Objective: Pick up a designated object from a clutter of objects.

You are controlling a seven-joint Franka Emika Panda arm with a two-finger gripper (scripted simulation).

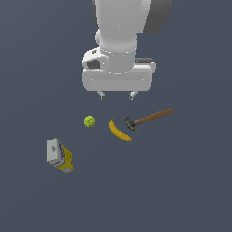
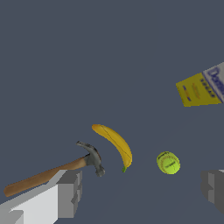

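The tool (image 1: 117,95) is held high above the bench (image 1: 190,190) with its two fingers spread apart and nothing between them — an approach step is judged to be in hand, with no descent onto the target yet made. The designated object, a small yellow-green ball (image 1: 89,121), is seen in the exterior view at roughly 7 o'clock from the tool, resting alone on the bench. A banana (image 1: 119,131) lies near the ball at its 4 o'clock, apart from it, and a hammer (image 1: 147,119) is set past the banana, its dark head just beside the banana's upper end. A yellow box (image 1: 60,156) with a grey-white face is placed well apart at the ball's 7 o'clock. In the wrist view the ball (image 2: 168,162) is found off centre, closer to one fingertip than the other, so a sideways shift to centre the tool over it is called for before lowering. Open room is judged to exist all round the ball; the banana is the nearest neighbour, and a finger coming down on that side would need to be kept clear of it.
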